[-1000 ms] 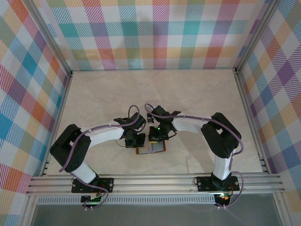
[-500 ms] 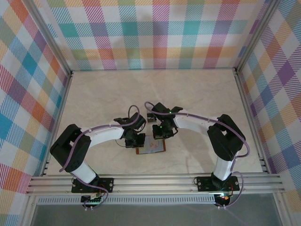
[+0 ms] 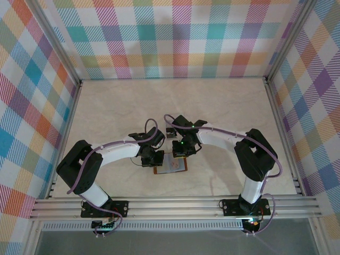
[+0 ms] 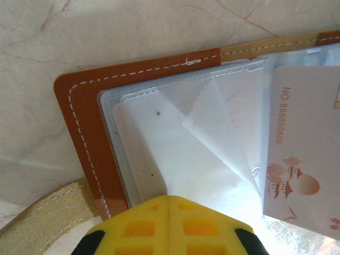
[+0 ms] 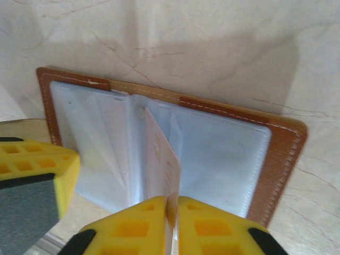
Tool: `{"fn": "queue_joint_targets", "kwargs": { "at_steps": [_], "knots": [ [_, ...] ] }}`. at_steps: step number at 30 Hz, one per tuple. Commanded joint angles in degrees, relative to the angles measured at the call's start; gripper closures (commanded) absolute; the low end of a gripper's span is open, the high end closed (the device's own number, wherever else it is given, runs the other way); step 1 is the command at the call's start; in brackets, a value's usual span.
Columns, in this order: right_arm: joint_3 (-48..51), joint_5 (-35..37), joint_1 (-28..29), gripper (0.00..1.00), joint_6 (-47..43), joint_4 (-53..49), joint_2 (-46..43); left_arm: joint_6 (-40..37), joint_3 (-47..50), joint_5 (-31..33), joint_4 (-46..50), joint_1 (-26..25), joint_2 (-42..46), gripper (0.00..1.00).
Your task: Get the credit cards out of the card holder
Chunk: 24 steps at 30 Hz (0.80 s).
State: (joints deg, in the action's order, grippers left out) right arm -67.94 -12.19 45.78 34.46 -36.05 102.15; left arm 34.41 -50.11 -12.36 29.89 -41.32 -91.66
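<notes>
Marble tabletop, plaid walls. Pinning open wallet's left half flat with closed left gripper. Pinching pale card edge-on in right gripper, far end seemingly inside centre sleeve. Mid-extraction, probably. Next: draw card straight out, keep wallet pinned, set card aside.

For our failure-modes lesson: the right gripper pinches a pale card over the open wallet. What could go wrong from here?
The right gripper grips only the edge of the pale card, so it may slip. The left gripper, shut, rests at one end of the card holder; the holder might lift with the card.
</notes>
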Motion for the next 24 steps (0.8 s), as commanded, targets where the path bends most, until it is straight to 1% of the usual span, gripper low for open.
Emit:
{"fn": "queue_joint_targets", "kwargs": {
  "at_steps": [1,4,11,16,24],
  "knots": [
    [2.1,-5.3,0.3,0.83,2.5,4.1,-0.3,-0.8,0.6,0.1,1.4,0.4,-0.8,0.96],
    [2.9,-6.2,0.2,0.82,3.7,5.4,-0.7,-0.7,0.6,0.0,1.3,0.4,-0.8,0.96],
    [4.0,-5.9,0.2,0.82,4.4,4.7,-2.4,-0.8,0.5,-0.1,1.3,0.4,-1.0,0.96],
    [3.8,-5.1,0.2,0.87,4.3,4.1,-3.3,-0.7,0.0,0.2,1.4,0.4,-0.6,0.95],
    [2.1,-2.6,0.0,0.91,2.4,0.5,-5.0,-0.8,-2.0,2.0,3.9,0.5,2.5,0.94]
  ]
}}
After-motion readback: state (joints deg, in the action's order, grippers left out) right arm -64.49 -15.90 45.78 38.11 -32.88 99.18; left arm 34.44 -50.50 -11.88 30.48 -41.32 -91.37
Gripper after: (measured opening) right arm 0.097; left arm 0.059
